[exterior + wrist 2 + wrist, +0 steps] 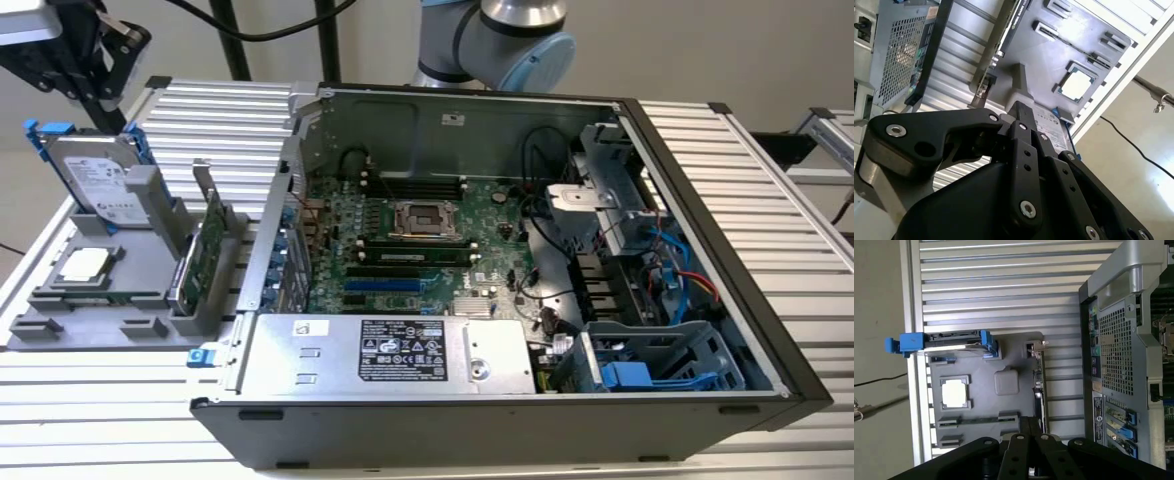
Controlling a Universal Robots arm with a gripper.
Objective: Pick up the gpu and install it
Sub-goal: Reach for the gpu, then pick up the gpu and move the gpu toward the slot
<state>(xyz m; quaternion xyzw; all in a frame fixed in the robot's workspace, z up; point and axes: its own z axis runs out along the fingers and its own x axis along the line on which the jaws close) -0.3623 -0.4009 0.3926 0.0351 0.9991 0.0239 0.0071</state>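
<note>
Currently the tool hangs above the far corner of the tabletop at the exterior view's left, over the hard drive with blue rails. In the first wrist view its black fingers lie pressed together with nothing between them, so it is closed and empty.

The gpu stands on its long edge in a slot of the grey holder, just beside the open computer case and apart from the tool. Its green board shows in the exterior view. Its silver bracket sits at the end nearer the hard drive, which stands upright in the same holder.

A square processor chip lies flat on the holder, between the hard drive and the holder's near edge. Inside the case, the motherboard lies exposed.
</note>
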